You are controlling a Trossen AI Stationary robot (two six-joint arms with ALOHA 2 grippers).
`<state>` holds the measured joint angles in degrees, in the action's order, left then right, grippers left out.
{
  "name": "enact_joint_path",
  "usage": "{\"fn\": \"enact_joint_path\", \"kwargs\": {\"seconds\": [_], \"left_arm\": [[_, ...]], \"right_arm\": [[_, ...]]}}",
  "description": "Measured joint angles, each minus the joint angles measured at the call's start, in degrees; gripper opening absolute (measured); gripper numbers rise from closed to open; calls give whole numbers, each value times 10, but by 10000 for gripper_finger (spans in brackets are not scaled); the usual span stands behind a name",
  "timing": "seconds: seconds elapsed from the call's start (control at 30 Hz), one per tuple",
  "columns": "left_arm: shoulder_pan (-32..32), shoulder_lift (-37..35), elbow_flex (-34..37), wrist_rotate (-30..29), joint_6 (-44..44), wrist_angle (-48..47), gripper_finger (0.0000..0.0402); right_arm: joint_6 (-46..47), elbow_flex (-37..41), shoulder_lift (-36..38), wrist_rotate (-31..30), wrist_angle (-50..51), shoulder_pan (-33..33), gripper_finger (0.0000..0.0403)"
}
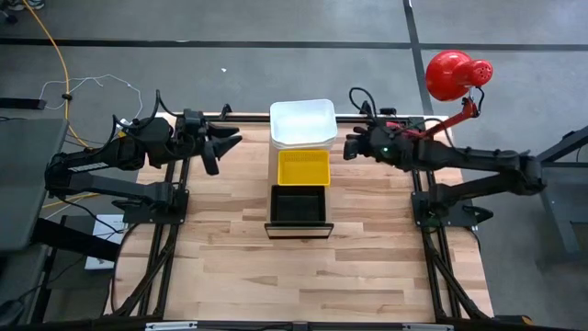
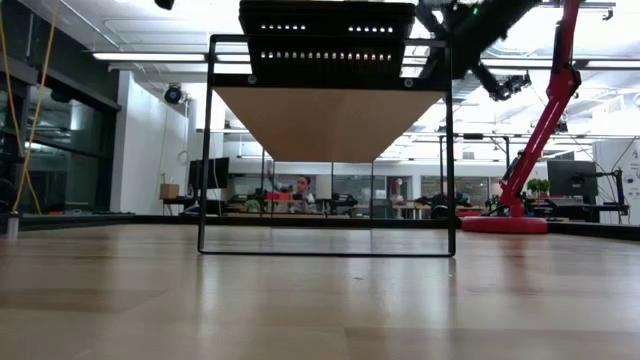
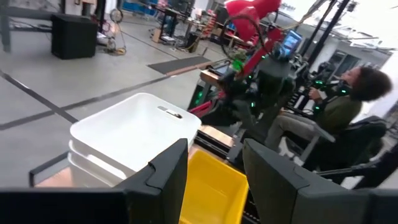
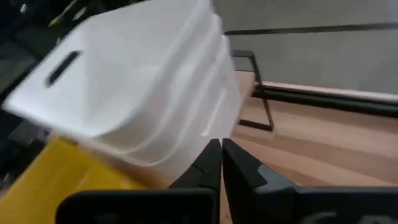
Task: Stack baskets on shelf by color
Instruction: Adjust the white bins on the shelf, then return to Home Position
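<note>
- Just past the spread fingers of the left gripper, the yellow basket and stacked white baskets sit side by side.
- Beyond the right gripper, fingers pressed together, those white baskets loom.
- The overhead and low views show the black basket ending the shelf.

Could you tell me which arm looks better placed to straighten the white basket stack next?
Probably the right: its end effector, fingers together, sits beside the white baskets; the left end effector, open, hangs farther away.
</note>
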<state>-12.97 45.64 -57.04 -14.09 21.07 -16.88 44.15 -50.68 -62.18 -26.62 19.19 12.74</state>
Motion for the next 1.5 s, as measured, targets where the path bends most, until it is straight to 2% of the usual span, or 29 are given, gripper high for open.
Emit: {"fn": "enact_joint_path", "kwargs": {"seconds": [0.2, 0.37, 0.77, 0.87, 0.97, 1.07, 1.13, 1.17, 1.4, 1.5], "left_arm": [[0, 0, 0, -18, -3, 0, 143], [0, 0, 0, -17, -3, 0, 142], [0, 0, 0, -15, -9, -38, 142], [0, -1, 0, 16, -25, -39, 141], [7, -10, 0, 75, -48, -40, 119], [31, -32, 8, 84, -56, -34, 60], [51, -57, 35, 83, -65, -5, 17], [60, -76, 56, 84, -65, 14, 11], [103, -199, 243, 100, -52, 212, 3], [104, -246, 310, 101, -49, 248, 1]], "right_arm": [[10, 30, -43, 35, -86, 24, 1], [6, 15, -71, 51, -87, 23, 0], [23, 8, -76, 85, -113, 18, 0], [22, 8, -70, 74, -111, 14, 0], [20, 8, -56, 71, -115, 10, 0], [13, 8, -41, 79, -116, 4, 0], [7, 8, -33, 84, -118, -1, 0], [4, 8, -31, 86, -124, -5, 0], [-77, 8, -29, 117, -166, -34, 0], [-84, 8, -29, 123, -174, -43, 0]]}}
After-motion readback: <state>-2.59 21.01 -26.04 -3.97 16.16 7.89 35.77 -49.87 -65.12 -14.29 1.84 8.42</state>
